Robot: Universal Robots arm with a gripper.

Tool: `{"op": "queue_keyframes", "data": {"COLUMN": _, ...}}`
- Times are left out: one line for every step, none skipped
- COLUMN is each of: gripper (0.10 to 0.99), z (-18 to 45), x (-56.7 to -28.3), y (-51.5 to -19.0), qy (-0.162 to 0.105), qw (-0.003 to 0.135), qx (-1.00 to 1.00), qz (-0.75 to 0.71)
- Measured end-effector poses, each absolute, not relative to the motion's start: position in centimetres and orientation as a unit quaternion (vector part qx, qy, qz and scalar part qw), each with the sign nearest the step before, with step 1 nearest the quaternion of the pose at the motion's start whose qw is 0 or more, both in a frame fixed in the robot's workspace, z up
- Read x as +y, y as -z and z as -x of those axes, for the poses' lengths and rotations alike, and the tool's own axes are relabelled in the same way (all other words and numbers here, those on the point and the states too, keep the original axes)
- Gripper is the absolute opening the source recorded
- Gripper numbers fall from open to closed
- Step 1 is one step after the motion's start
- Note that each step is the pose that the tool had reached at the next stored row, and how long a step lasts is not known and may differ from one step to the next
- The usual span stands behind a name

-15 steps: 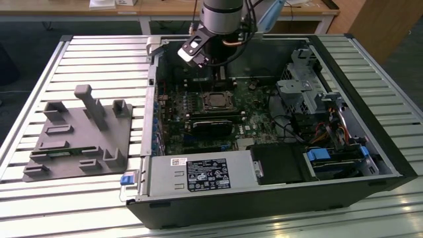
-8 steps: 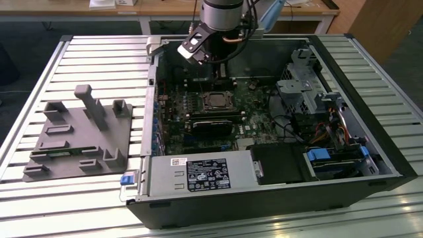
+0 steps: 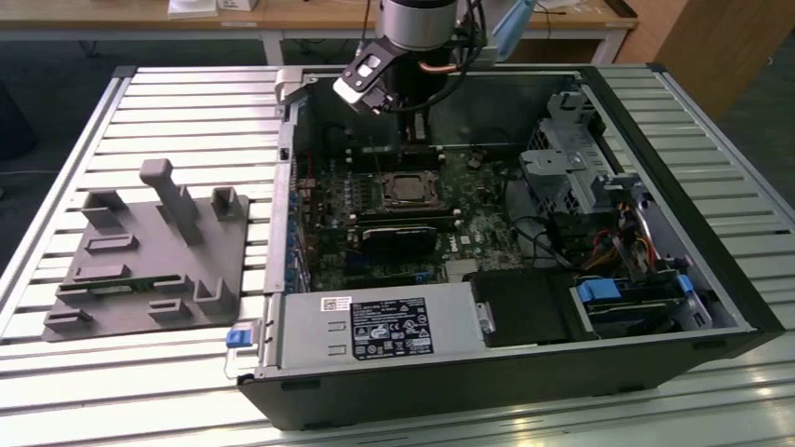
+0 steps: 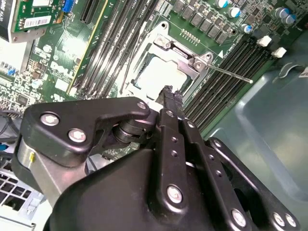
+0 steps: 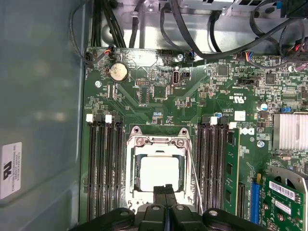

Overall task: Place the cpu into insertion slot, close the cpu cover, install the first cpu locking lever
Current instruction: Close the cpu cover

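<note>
With the cpu seated in the insertion slot, at 12 o'clock from the black card in the exterior view, and the cpu cover apparently down, the fingers, pressed together, hovered at its edge, the locking lever seemingly unlatched.

One cpu, one cpu cover, one computer case, one grey fixture.
</note>
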State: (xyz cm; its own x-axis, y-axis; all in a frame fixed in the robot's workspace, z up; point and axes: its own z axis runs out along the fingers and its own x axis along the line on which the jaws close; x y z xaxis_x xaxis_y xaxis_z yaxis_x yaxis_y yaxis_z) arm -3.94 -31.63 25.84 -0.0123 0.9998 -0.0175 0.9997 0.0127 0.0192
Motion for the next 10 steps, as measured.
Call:
{"op": "queue_keyframes", "data": {"gripper": 0.106, "z": 3.94, "x": -31.63, "y": -25.99, "qy": -0.001, "qw": 0.013, "qx": 0.711, "qz": -0.703}}
{"op": "queue_keyframes", "data": {"gripper": 0.106, "z": 3.94, "x": -31.63, "y": -26.12, "qy": -0.001, "qw": 0.013, "qx": 0.711, "qz": -0.703}}
{"op": "queue_keyframes", "data": {"gripper": 0.106, "z": 3.94, "x": -31.63, "y": -26.29, "qy": -0.001, "qw": 0.013, "qx": 0.711, "qz": -0.703}}
{"op": "queue_keyframes", "data": {"gripper": 0.106, "z": 3.94, "x": -31.63, "y": -26.46, "qy": -0.001, "qw": 0.013, "qx": 0.711, "qz": -0.703}}
{"op": "queue_keyframes", "data": {"gripper": 0.106, "z": 3.94, "x": -31.63, "y": -26.59, "qy": -0.001, "qw": 0.013, "qx": 0.711, "qz": -0.703}}
{"op": "queue_keyframes", "data": {"gripper": 0.106, "z": 3.94, "x": -31.63, "y": -26.7, "qy": -0.001, "qw": 0.013, "qx": 0.711, "qz": -0.703}}
{"op": "queue_keyframes", "data": {"gripper": 0.106, "z": 3.94, "x": -31.63, "y": -26.76, "qy": -0.001, "qw": 0.013, "qx": 0.711, "qz": -0.703}}
{"op": "queue_keyframes", "data": {"gripper": 0.106, "z": 3.94, "x": -31.63, "y": -26.77, "qy": -0.001, "qw": 0.013, "qx": 0.712, "qz": -0.702}}
{"op": "queue_keyframes", "data": {"gripper": 0.106, "z": 3.94, "x": -31.63, "y": -26.77, "qy": -0.001, "qw": 0.013, "qx": 0.713, "qz": -0.701}}
{"op": "queue_keyframes", "data": {"gripper": 0.106, "z": 3.93, "x": -31.63, "y": -26.77, "qy": -0.001, "qw": 0.013, "qx": 0.715, "qz": -0.699}}
